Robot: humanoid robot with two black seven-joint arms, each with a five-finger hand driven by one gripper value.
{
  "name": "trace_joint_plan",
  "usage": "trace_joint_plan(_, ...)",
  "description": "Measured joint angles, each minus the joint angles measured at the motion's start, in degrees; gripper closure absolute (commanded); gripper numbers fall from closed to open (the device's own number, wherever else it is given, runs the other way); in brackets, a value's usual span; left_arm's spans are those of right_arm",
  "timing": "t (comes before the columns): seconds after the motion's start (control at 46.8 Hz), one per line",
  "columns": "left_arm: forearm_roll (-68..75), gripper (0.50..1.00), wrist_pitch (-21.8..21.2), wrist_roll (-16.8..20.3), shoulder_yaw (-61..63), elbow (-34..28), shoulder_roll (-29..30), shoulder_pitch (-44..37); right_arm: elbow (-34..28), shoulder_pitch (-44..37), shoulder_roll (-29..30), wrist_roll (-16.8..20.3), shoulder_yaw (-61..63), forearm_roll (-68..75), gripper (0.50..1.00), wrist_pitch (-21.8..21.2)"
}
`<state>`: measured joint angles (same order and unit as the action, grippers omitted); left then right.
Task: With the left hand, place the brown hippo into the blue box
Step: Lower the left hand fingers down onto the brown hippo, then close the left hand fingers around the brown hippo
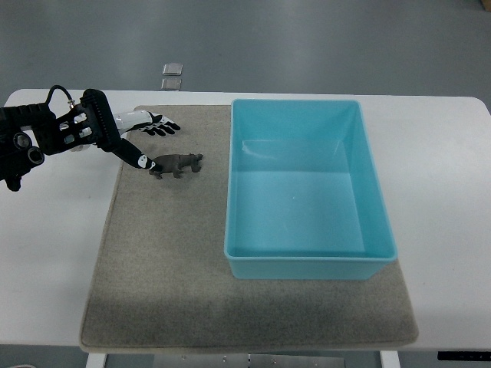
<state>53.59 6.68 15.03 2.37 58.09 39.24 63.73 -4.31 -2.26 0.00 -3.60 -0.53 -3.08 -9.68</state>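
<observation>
A small brown hippo [176,164] stands on the grey mat [169,261], just left of the blue box [307,264]. My left hand [142,138] comes in from the left edge and hovers beside the hippo's left end. Its fingers [163,125] are spread, and the thumb tip [143,160] is touching or nearly touching the hippo. Nothing is grasped. The blue box is open and empty.
The mat lies on a white table [54,253]. Two small grey squares [172,75] sit on the floor beyond the table's far edge. My left arm [31,138] crosses the table's left side.
</observation>
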Motion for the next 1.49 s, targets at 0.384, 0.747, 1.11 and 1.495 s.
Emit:
trace_joint_plan(0.384,0.72,0.714,0.00,0.09,0.09,0.03,-0.07,-0.16,0.00,-0.02,0.00,0.00,0.00,0.00,0.564,0.00)
trace_joint_plan(0.747,2.66,0.748,0.01,0.09,0.09,0.11,-0.25,-0.63,0.00,-0.01,0.00,0.00,0.00,0.00,0.564,0.00)
trace_joint_plan(1.11,2.66,0.782,-0.01,0.09,0.09,0.37,-0.48,-0.88,0.00,0.00,0.00,0.00,0.00,0.00,0.564,0.00)
trace_joint_plan(1.495,2.66,0.862,-0.01,-0.01,0.07,0.62,-0.57,-0.88,0.00,-0.01,0.00,0.00,0.00,0.00,0.564,0.00)
